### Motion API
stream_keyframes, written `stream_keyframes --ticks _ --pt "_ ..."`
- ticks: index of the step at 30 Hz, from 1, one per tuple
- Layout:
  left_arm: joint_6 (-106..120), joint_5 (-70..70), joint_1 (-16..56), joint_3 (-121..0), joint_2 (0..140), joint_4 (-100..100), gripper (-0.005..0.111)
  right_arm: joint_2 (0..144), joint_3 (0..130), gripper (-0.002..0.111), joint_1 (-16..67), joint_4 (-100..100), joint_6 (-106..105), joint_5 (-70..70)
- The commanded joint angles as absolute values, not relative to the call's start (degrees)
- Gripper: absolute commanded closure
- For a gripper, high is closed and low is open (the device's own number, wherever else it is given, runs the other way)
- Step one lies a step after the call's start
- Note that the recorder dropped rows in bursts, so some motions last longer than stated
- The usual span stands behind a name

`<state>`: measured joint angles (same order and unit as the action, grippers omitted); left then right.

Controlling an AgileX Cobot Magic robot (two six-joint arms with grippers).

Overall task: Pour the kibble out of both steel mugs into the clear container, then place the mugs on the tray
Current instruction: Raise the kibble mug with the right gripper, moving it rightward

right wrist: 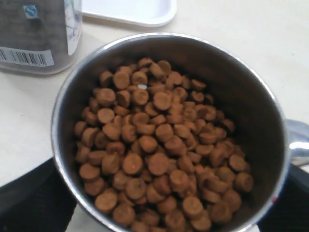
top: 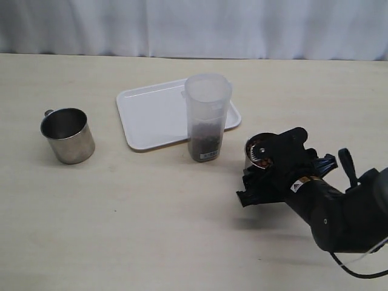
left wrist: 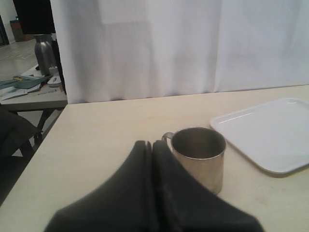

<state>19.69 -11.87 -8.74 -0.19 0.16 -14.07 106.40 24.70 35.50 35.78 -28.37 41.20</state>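
Gripping the full mug (right wrist: 244, 84) of kibble (right wrist: 154, 154) in the right gripper (top: 262, 163), near the clear container (top: 208, 115) (left gripper (left wrist: 150, 144) pinched shut, facing the empty mug (left wrist: 199, 157)).

A pale beige bench (top: 151, 230) with a faint wood grain fills the scene from the near edge to the far side. Along its far edge hangs a white curtain (top: 194, 27) in soft vertical folds, spanning the full width.

Beyond the bench's left end, the left wrist view shows a smaller side table (left wrist: 36, 99) on dark legs, standing apart from the bench. On it sits an upright metal flask (left wrist: 43, 53), with flat papers and teal items (left wrist: 21, 82) lying nearer; what these are is too blurred to tell. A dark panel (left wrist: 31, 14) rises behind the flask, left of the curtain.
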Motion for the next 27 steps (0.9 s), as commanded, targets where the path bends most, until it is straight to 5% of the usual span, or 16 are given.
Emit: stream_keyframes --ticks 1,9,27 --pt "19.7 -11.4 -8.6 0.0 0.0 -14.0 0.107 106.3 24.6 0.103 31.7 30.8 -27.4 39.2" --pt "19.7 -11.4 -8.6 0.0 0.0 -14.0 0.107 106.3 24.4 0.103 29.4 18.2 -19.7 43.2" --pt "19.7 -11.4 -8.6 0.0 0.0 -14.0 0.107 110.6 29.1 0.103 29.4 24.0 -17.5 42.1"
